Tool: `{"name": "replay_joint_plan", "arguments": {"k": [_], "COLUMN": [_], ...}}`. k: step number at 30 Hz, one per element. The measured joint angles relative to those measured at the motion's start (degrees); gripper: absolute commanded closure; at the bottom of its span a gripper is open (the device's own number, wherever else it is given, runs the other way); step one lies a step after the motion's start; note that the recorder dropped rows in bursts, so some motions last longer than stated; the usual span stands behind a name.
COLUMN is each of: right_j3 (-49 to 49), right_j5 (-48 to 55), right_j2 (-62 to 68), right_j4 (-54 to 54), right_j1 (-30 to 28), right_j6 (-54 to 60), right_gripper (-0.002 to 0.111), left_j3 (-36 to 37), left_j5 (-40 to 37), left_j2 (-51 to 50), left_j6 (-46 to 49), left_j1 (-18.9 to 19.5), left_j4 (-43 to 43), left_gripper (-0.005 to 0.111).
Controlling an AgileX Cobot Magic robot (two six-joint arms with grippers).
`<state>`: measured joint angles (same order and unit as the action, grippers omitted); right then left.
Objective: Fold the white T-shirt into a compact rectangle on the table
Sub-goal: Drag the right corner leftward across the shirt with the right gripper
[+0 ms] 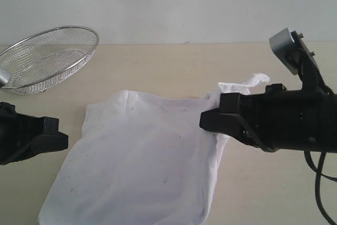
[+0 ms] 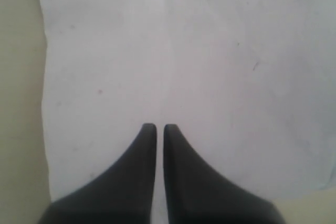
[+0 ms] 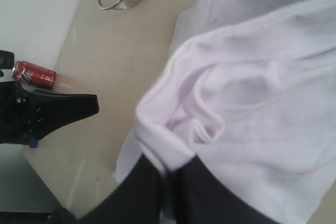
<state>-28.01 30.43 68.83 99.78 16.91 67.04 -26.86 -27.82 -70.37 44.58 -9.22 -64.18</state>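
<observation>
The white T-shirt (image 1: 142, 156) lies on the table (image 1: 174, 61), spread across the middle and near part of the surface. Its plain side faces up; no lettering shows in any view. The outline is a rough four-sided shape, narrower at the far edge and wider toward the near edge. One bunched part, which may be a sleeve (image 1: 253, 81), sticks out past the far right corner.

Gripper state:
- The right gripper (image 1: 206, 121) is clamped on the right edge of the shirt. The right wrist view shows a thick roll of cloth pinched between its fingers (image 3: 147, 182), with loose folds piled beyond them.
- The left gripper (image 1: 62, 140) is closed and holds nothing. In the exterior view it sits just off the shirt's left edge. In its own wrist view the jaws stand together over flat cloth, with only a thin slit between them.

Progress, as a judgement: the task is in an early or middle stage. The body of the shirt lies mostly flat, and the right side is gathered for a fold toward the centre. That fold is not yet laid down. The protruding part needs tucking in, and the shape needs further folds before it counts as a compact rectangle.

A wire basket (image 1: 47, 59) stands at the far left, apart from the shirt. A red can (image 3: 34, 74) lies near the table's edge.
</observation>
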Motion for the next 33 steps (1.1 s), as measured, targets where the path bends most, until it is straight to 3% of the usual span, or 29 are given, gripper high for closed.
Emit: {"name": "replay_joint_plan", "arguments": {"k": [4,16,33], "right_j3": [-2.6,-15.6,-26.1], "right_j5": [-1.9,-2.4,-1.4], "right_j2": [0.6,18.7,30.3], "right_j4": [0.0,0.0,0.0], "right_j1": [3.6,17.7,25.4], "right_j6": [-0.2,0.2,0.4], "right_gripper": [0.108,0.108,0.108], "left_j3": [0.0,0.0,-0.3], "left_j5": [0.5,0.5,2.3], "left_j2": [0.0,0.0,3.8], "left_j6": [0.0,0.0,-8.0], "left_j1": [0.0,0.0,0.5], "left_j4": [0.0,0.0,8.2], "left_gripper": [0.102,0.102,0.102]}}
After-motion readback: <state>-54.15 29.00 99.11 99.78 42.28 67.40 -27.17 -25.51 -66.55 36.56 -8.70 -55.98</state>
